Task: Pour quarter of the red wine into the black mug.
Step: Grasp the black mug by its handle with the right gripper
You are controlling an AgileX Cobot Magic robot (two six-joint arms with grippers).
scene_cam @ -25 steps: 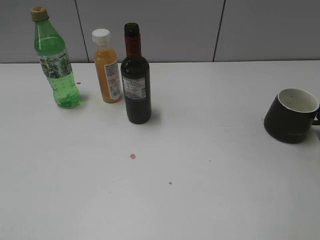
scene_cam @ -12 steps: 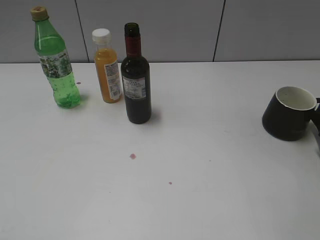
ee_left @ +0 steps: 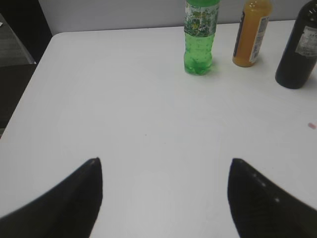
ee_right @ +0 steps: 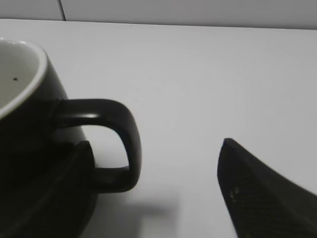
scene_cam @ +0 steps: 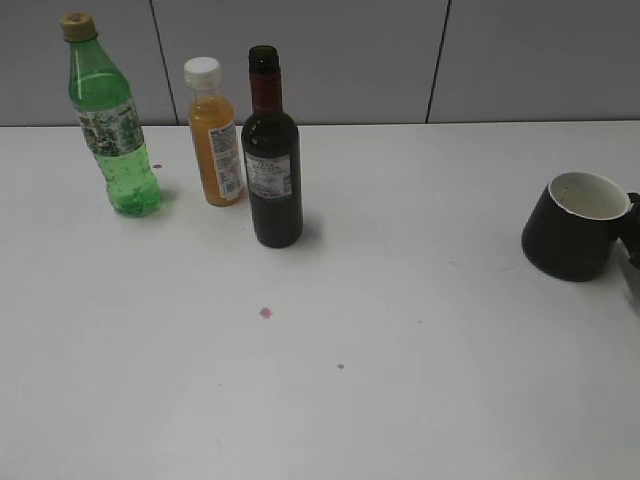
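Note:
The red wine bottle (scene_cam: 272, 160), dark glass with a red neck foil and its mouth uncapped, stands upright left of centre; it also shows in the left wrist view (ee_left: 297, 52). The black mug (scene_cam: 572, 236) with a white inside sits at the far right. In the right wrist view the mug (ee_right: 29, 114) fills the left side, and its handle (ee_right: 119, 144) lies between the fingers of my open right gripper (ee_right: 156, 143). The left finger is against the mug's body. My left gripper (ee_left: 164, 161) is open and empty over bare table, well short of the bottles.
A green plastic bottle (scene_cam: 110, 125) and an orange juice bottle (scene_cam: 214, 135) stand left of the wine, at the back. Small red spots (scene_cam: 265, 312) mark the white table. The right gripper (scene_cam: 634, 270) barely shows at the exterior view's right edge.
The right gripper has come in at the right edge around the mug's handle. The mug has shifted slightly left. The bottles have not moved.

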